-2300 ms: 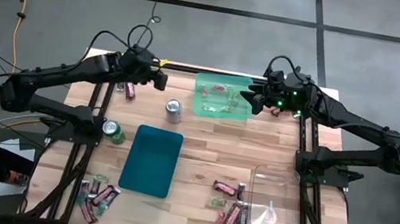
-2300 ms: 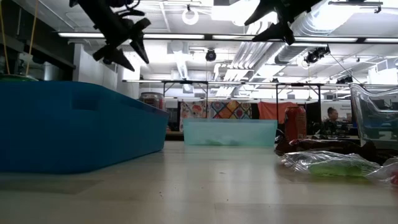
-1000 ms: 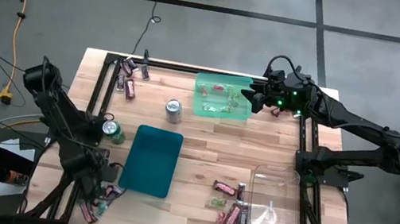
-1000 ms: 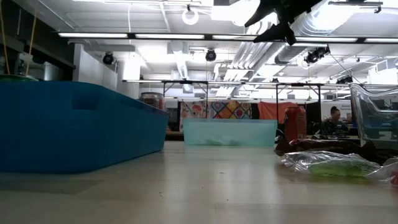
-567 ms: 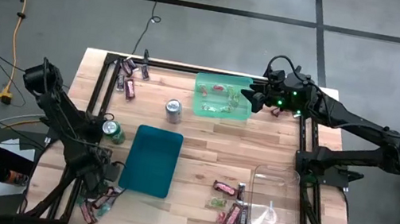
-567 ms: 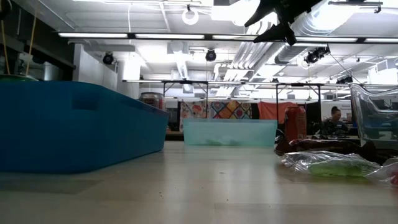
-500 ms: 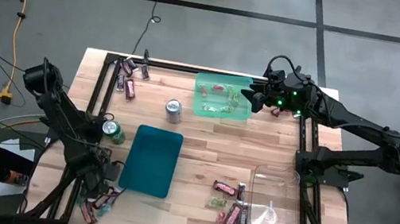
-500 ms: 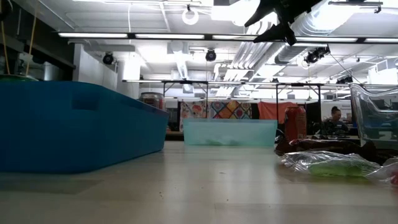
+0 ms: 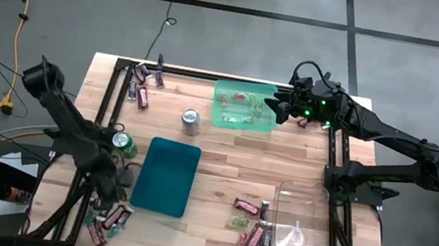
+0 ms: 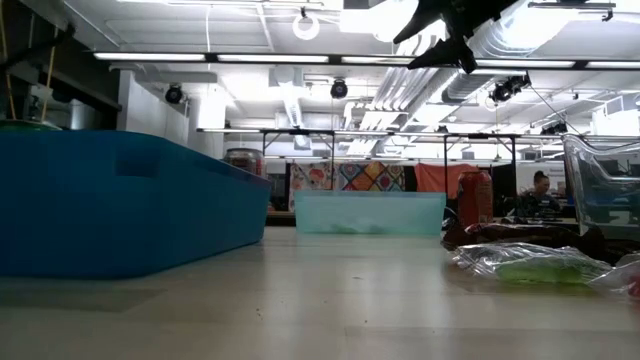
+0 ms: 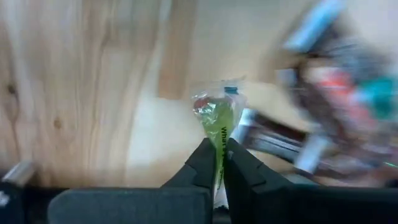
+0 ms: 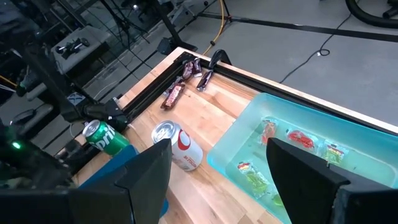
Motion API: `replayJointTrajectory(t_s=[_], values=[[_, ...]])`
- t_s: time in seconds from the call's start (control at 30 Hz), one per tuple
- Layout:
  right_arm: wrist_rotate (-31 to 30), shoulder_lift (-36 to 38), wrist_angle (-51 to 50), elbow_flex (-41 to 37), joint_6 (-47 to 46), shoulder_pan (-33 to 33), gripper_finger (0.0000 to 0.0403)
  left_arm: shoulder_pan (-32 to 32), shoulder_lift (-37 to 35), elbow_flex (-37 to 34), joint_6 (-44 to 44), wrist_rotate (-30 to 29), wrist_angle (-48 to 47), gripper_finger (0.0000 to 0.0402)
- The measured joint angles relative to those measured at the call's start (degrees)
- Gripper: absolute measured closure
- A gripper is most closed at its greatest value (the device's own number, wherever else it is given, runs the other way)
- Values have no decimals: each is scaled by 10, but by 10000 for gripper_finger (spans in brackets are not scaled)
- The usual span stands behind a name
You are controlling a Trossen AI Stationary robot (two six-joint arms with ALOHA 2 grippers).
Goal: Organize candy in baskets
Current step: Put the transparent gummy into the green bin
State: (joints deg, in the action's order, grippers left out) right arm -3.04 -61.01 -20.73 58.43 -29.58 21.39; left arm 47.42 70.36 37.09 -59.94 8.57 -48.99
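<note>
My left gripper (image 9: 116, 191) (image 11: 219, 149) stands over the table's near left, beside the teal basket (image 9: 167, 176), shut on a small green candy (image 11: 217, 118) in a clear wrapper. Just past it lies a pile of candy (image 9: 109, 219). My right gripper (image 9: 279, 110) (image 12: 217, 186) hangs open above the right end of the light green basket (image 9: 244, 107), which has a few candies (image 12: 273, 149) lying in it. More candy (image 9: 252, 225) lies next to the clear basket (image 9: 302, 224), and some (image 9: 144, 85) at the far left. My left gripper pinches the green candy by the end of its clear wrapper (image 11: 219, 144) between its two fingertips. The rest of the candy sticks out past the fingertips, toward the wooden table. Whether it is clear of the table, I cannot tell.
A silver and red can (image 9: 191, 118) lies left of the light green basket. A green can (image 9: 123, 143) stands close to my left arm, at the teal basket's far left corner. Bare wood (image 9: 240, 157) lies between the three baskets.
My left gripper has come down and a long way toward the near edge, to the near-left candy pile. My right arm has kept still.
</note>
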Motion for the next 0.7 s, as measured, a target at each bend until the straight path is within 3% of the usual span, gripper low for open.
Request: replayJointTrajectory(t_s=[0.2,0.37,0.47,0.57,0.7], values=[[0,0,0,0,5,0,144,-83,-148,95,6,-31,-29,400],[0,0,6,0,14,0,144,-243,-179,168,117,-219,-6,401],[0,0,12,0,14,0,144,-370,-145,168,250,-257,92,401],[0,0,25,0,15,0,144,-490,-70,153,355,-210,237,401],[0,0,38,0,16,0,144,-605,78,153,437,-138,418,401]])
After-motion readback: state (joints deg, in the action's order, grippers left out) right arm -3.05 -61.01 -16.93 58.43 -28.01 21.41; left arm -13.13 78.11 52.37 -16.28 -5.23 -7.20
